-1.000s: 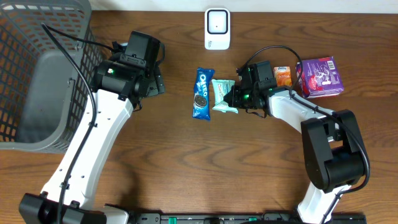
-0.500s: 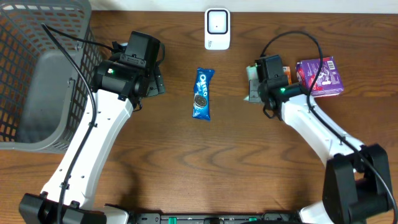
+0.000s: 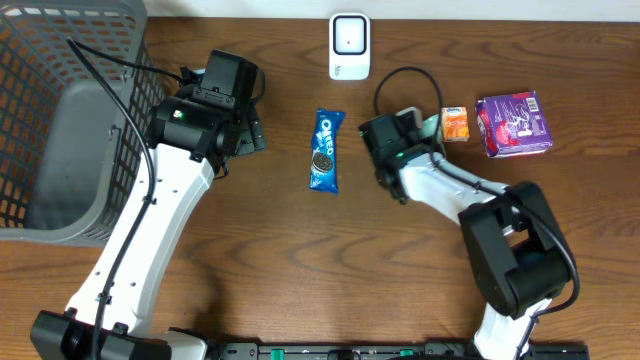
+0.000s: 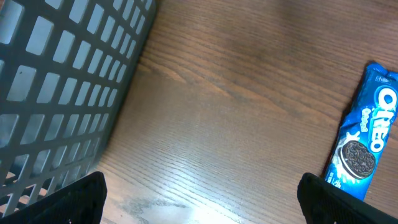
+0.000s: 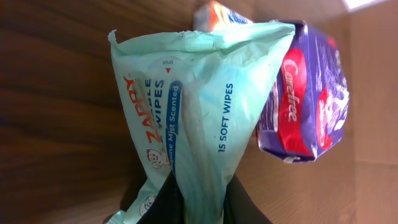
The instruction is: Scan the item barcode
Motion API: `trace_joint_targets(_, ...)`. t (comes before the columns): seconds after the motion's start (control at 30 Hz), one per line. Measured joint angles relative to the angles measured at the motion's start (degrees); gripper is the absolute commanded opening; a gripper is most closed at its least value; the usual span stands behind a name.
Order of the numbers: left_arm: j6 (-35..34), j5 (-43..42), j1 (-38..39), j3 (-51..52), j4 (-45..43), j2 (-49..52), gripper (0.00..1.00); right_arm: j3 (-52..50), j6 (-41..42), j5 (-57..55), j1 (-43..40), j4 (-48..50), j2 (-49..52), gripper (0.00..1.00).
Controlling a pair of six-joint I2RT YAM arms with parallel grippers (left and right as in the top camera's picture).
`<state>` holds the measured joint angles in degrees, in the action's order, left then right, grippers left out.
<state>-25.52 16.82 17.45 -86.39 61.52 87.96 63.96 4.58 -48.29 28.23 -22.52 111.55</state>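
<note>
The mint-green wipes pack (image 5: 186, 112) is pinched at one end between the right fingers (image 5: 166, 208), over the bench (image 3: 300, 260) at about 4 o'clock from the white scanner (image 3: 349, 45). An orange packet (image 3: 455, 122) and a purple box (image 3: 513, 122) lie at its 3 o'clock, and an Oreo pack (image 3: 325, 150) at its 9 o'clock. The left fingers (image 4: 81, 199) stand spread wide beside the basket (image 3: 60, 120).

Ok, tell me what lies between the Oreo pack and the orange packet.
The overhead view shows the right arm's wrist there, its fingers pinching the mint wipes pack.
</note>
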Motion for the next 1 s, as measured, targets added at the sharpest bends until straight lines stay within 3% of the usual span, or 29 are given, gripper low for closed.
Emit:
trace_joint_targets(0.27,0.0,0.0,0.0,0.0,0.0,0.0,0.98,0.0,-0.22,2.93,10.4,3.23,0.0,0.3)
trace_joint_targets(0.33,0.0,0.0,0.0,0.0,0.0,0.0,0.98,0.0,0.63,3.98,11.76,3.54,0.0,0.41)
trace_joint_targets(0.47,0.0,0.0,0.0,0.0,0.0,0.0,0.98,0.0,2.47,5.05,12.35,3.26,0.0,0.48)
trace_joint_targets(0.67,0.0,0.0,0.0,0.0,0.0,0.0,0.98,0.0,4.04,5.44,11.19,2.16,-0.9,0.52)
trace_joint_targets(1.0,0.0,0.0,0.0,0.0,-0.02,-0.02,0.98,1.64,4.35,13.46,10.84,5.05,-9.18,0.42)
